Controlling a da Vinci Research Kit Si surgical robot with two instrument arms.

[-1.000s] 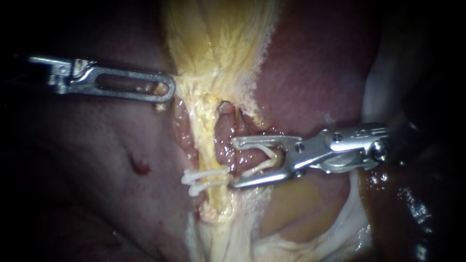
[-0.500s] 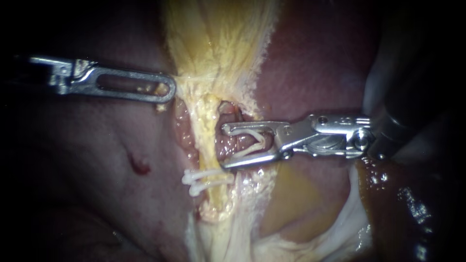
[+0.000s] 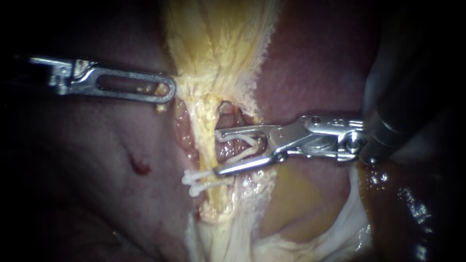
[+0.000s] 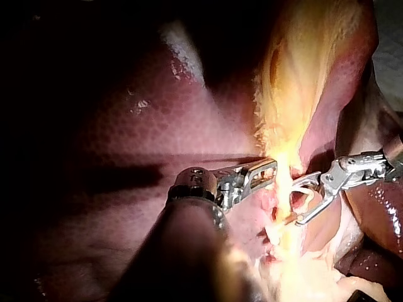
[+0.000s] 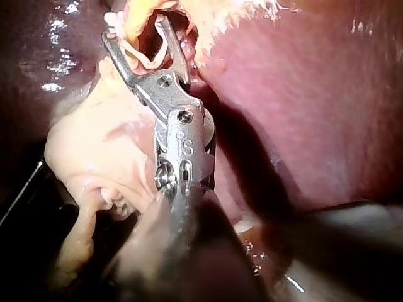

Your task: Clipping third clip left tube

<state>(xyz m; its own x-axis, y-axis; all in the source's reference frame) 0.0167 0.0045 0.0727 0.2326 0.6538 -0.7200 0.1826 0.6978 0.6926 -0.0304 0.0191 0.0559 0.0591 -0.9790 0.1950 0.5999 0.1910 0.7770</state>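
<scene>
The pale yellow left tube [image 3: 208,140] runs down from the gallbladder [image 3: 218,39]. Two white clips [image 3: 201,178] sit across it low down. My right instrument [image 3: 217,151] comes in from the right, its jaws wide apart and carrying an open white clip [image 3: 242,145]. The jaw tips reach the tube's right edge, just above the two clips. The wrist views show the same right instrument [image 5: 134,30] [image 4: 301,202] with its clip [image 5: 148,60]. My left instrument [image 3: 167,91] [image 4: 267,171] is shut on the gallbladder's narrow lower end and holds it to the left.
Dark red liver [image 3: 310,73] lies on both sides of the gallbladder, with a small bloody nick [image 3: 139,165] on its left part. Reddish tissue with a second tube [image 3: 228,110] lies behind the right instrument's jaws. Pale fatty tissue [image 3: 291,204] lies below.
My right instrument has moved left and slightly up with its open clip, from beside the tube to its right edge. The left instrument and the two placed clips have not moved.
</scene>
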